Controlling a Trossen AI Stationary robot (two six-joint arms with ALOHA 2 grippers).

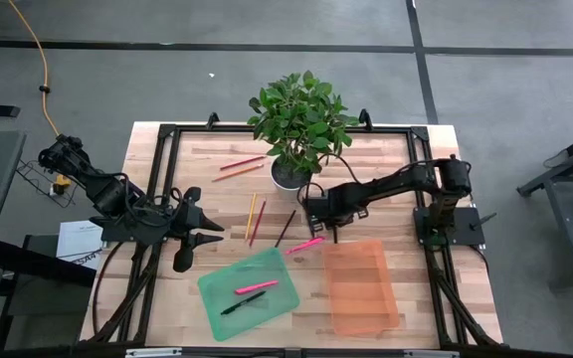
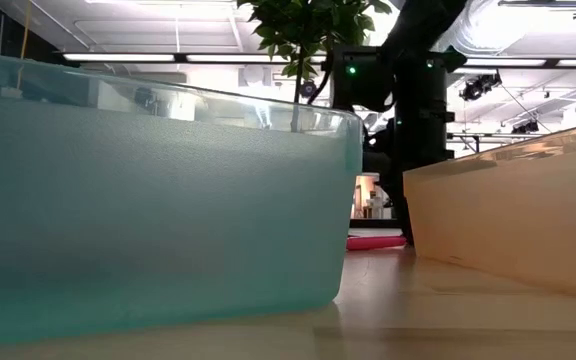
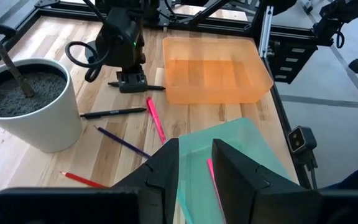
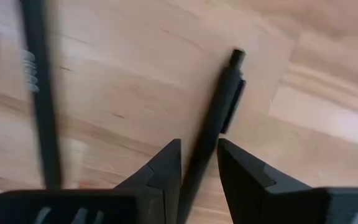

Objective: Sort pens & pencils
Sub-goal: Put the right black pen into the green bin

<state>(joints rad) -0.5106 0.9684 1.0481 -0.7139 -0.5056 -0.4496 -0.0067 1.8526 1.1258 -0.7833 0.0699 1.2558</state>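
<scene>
Left gripper (image 1: 199, 235) hangs over the table's (image 1: 157, 169) left edge, fingers slightly apart and holding nothing. To its right, by the near edge, a green tray (image 1: 223, 286) holds one pink pen (image 1: 256, 286) and one black pen (image 1: 242, 303). Two pencils (image 1: 242, 164) lie toward the far edge beside the white plant pot (image 1: 288, 175). Three more pencils (image 1: 255, 215) lie at mid-table, one of them dark. Another pink pen (image 1: 306, 244) rests on the bare wood just beyond the gap between the two trays. Right gripper (image 1: 332, 232) is low at mid-table, just past the orange tray's (image 1: 362, 290) far rim. Its fingers (image 4: 166, 165) are set narrowly apart astride a black pen on the wood (image 4: 224, 102), which runs between them.
</scene>
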